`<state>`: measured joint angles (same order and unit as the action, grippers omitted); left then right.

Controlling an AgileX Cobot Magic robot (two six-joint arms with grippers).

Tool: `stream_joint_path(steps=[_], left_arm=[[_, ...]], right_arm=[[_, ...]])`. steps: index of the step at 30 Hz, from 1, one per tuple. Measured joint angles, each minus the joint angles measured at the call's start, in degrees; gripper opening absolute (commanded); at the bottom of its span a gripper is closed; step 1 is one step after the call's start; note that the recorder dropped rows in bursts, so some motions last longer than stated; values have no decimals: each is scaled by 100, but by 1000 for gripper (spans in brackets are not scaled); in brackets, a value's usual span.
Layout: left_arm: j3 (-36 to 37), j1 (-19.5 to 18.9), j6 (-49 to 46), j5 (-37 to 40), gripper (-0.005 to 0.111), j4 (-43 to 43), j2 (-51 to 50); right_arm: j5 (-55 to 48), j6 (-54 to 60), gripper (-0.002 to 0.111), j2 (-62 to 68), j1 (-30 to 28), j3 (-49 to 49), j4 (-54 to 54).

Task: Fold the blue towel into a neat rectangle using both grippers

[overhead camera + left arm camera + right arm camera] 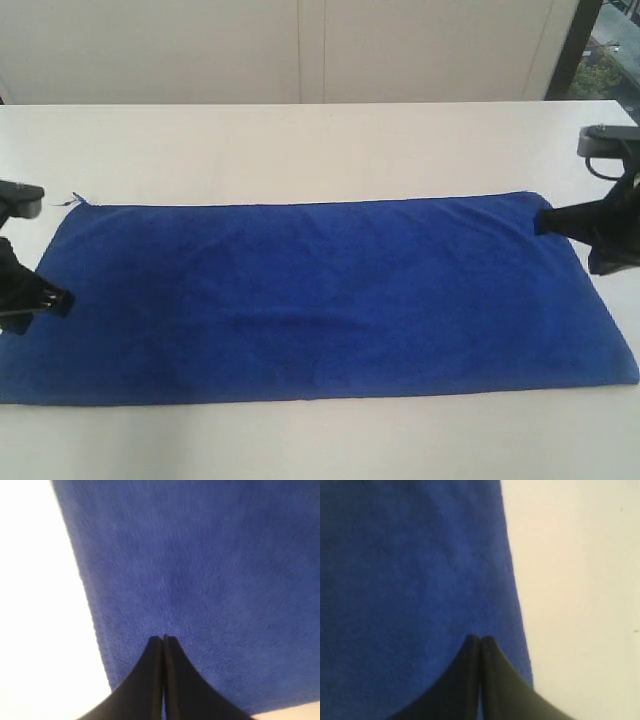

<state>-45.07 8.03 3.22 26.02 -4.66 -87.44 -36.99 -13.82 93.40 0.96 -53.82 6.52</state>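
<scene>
Colour rundown from us: the towel [320,300] is a deep royal blue, totally plain, and we only get slightly darker and lighter patches in the fuzzy pile. The table [300,140] under it is plain white, and it goes a bit creamy in the right wrist view. The left gripper [163,639] and right gripper [480,639] are both solid black. The wall panels [200,50] behind look off-white to us, and the bracket [598,140] on the right arm is grey.

Blue towel [320,300] flat on table [300,140]; L tool [55,299], R tool [548,219] at ends.
</scene>
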Motion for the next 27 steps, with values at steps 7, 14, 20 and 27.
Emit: stream_joint_path(steps=[7,14,20,27], left_arm=[[-210,0,750,1013,0,-102,1301],[367,0,1771,1390,0,-808,3402],[589,0,1879,1569,0,-1281,4459],[589,0,1879,1573,0,-1304,4661]], right_arm=[[-163,808,0,353,-376,-743,-120],[-50,1499,6,1089,-529,-1107,-652],[217,1820,41,1413,-529,-1174,-791],[283,1885,45,1746,-529,-1174,-791]])
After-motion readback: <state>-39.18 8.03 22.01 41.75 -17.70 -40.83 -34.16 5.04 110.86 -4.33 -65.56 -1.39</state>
